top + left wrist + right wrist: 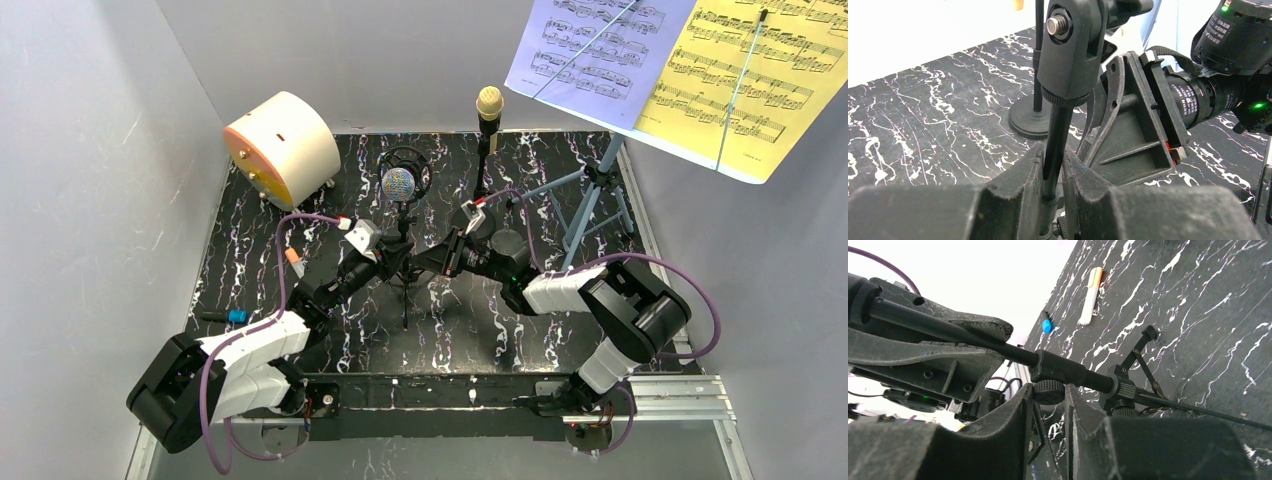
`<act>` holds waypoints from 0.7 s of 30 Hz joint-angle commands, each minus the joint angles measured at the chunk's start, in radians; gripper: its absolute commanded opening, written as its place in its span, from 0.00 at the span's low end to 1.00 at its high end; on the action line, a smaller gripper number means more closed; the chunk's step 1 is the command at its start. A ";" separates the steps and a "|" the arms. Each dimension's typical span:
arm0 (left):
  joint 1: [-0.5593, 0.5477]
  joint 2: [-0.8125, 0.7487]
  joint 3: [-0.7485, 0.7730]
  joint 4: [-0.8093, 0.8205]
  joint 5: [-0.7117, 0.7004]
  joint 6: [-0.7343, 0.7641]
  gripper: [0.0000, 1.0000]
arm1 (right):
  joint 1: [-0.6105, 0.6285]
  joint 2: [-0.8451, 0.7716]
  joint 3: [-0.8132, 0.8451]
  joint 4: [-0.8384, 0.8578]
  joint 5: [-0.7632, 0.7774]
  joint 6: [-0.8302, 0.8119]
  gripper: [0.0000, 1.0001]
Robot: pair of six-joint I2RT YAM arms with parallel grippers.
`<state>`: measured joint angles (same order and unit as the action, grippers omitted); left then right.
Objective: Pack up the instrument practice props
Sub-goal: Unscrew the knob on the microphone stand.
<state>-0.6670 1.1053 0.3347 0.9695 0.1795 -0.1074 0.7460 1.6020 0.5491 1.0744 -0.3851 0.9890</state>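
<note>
The black tripod mic pole (1055,145) stands mid-table with the silver-headed microphone (398,184) on top. My left gripper (1053,170) is shut on its thin shaft. My right gripper (1049,401) comes in from the right, lower down. Its fingers press both sides of the pole's clamp knob (1049,391), above the tripod legs (1143,355). Behind stands the cream microphone (489,101) on the round-base pole (1030,120). At the back right, the blue music rack (590,205) holds the lavender score sheet (590,50) and the yellow score sheet (745,80).
A big cream cylinder with an orange face (283,148) lies at the back left. An orange-and-white marker (292,258) and a small blue-capped item (235,316) lie on the marbled black table (560,340) at the left. Grey walls close in both sides.
</note>
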 commanded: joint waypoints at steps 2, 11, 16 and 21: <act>-0.010 0.029 -0.031 -0.164 0.038 -0.005 0.00 | -0.004 -0.022 0.065 -0.039 0.008 -0.202 0.01; -0.011 0.028 -0.028 -0.165 0.038 -0.012 0.00 | -0.002 -0.062 0.122 -0.255 -0.116 -0.781 0.01; -0.010 0.021 -0.028 -0.171 0.038 -0.011 0.00 | 0.014 -0.089 0.135 -0.384 -0.062 -1.125 0.01; -0.010 0.014 -0.027 -0.181 0.026 -0.013 0.00 | 0.078 -0.118 0.144 -0.546 0.023 -1.472 0.01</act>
<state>-0.6666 1.1042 0.3351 0.9653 0.1764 -0.1051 0.7811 1.4891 0.6701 0.7227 -0.4927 -0.0772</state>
